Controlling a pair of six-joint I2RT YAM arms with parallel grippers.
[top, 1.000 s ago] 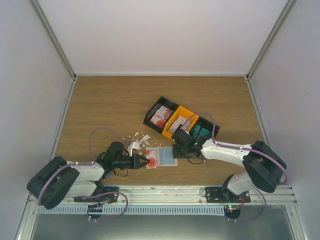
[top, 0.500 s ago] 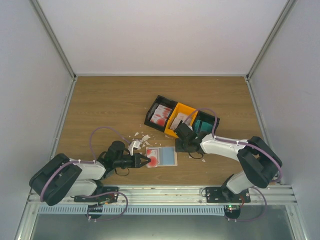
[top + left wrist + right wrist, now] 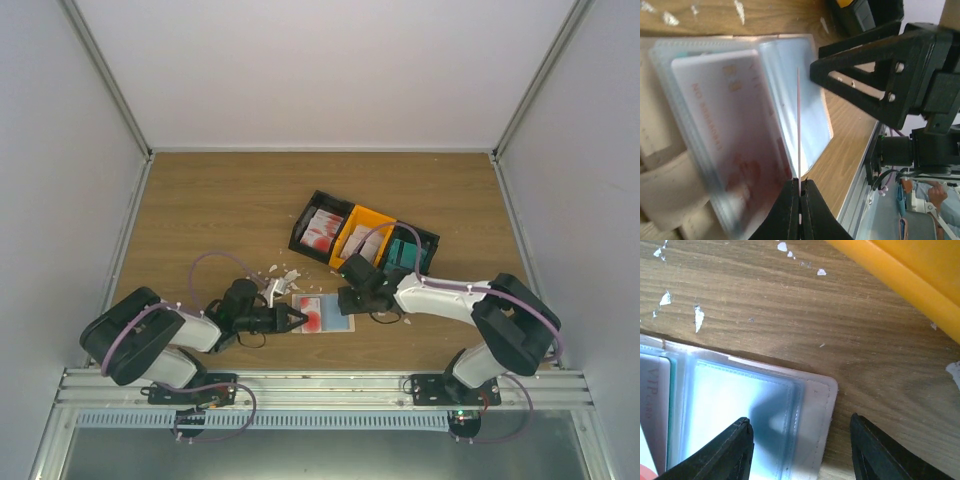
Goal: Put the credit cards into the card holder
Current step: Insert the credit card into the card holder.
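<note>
- Credit card (image 3: 652, 405), sleeved in card holder (image 3: 817, 410), right wrist view: "VIP" in pale red capitals, running sideways.
- Sleeved card (image 3: 730, 130), left wrist view: pale red line beginning "NO"; the remainder is blurred and unreadable.
- No other legible markings.

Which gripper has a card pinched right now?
The left gripper, shut on a thin card seen edge-on at the open card holder; the right gripper stands open and empty.

overhead overview, wrist closeups sharing card holder (image 3: 336, 320)
</note>
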